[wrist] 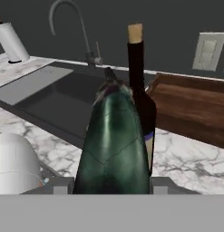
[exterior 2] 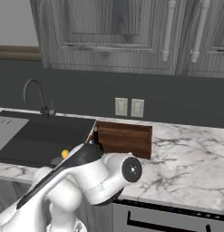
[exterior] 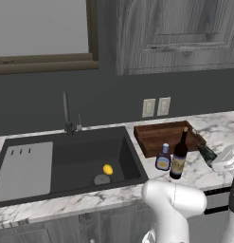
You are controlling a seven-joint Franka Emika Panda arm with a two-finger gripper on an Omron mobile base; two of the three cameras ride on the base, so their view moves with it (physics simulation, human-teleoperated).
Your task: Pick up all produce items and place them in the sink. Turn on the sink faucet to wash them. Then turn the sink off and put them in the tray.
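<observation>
We see a dark sink (exterior: 71,161) set in a marble countertop (exterior: 203,171), with a yellow lemon (exterior: 107,169) lying in its basin just beside the round drain (exterior: 102,179). Our end effector (wrist: 111,190) grasps a dark green oval vegetable (wrist: 114,145), lifted close before the hand camera. A wine bottle (exterior: 179,159) and a small blue-capped bottle (exterior: 163,158) stand beside the wooden tray (exterior: 161,135). The faucet (exterior: 66,114) rises behind the sink.

- Lemon (exterior: 108,169): bright yellow.
- Sink (exterior: 66,147): dark grey basin with a lighter grey drainboard.
- Tray (exterior: 161,135): brown wood grain.
- Green item (wrist: 114,145): glossy dark green.
- Worktop (exterior: 218,133): white marble, grey-veined.
- Wine bottle (exterior: 179,156): dark with a tan label.
- Small bottle (exterior: 163,158): blue-capped.
</observation>
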